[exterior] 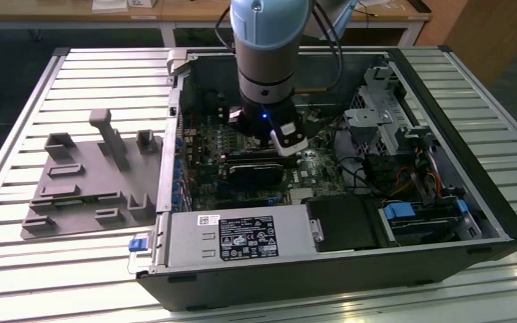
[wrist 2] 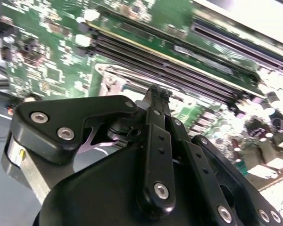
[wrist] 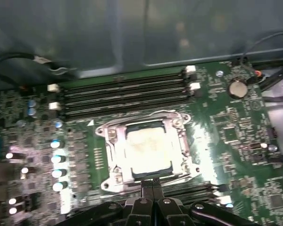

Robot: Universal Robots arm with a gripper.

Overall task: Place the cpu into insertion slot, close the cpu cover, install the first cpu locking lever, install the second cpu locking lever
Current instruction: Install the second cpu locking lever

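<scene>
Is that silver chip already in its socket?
In. The cpu lies flat inside the insertion slot, with the cpu cover framing it.

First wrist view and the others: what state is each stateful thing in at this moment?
Small square cpu with pale silver-grey metal top: seated in the slot, lying flat.
Silvery metal-rimmed insertion slot: occupied by the chip.
Thin silvery hinged cpu cover frame: down around the chip.
Black two-fingered tool: fingertips pressed together, at the socket's edge, holding nothing visible.
Black desktop computer case: lying on its side, side panel off.
</scene>
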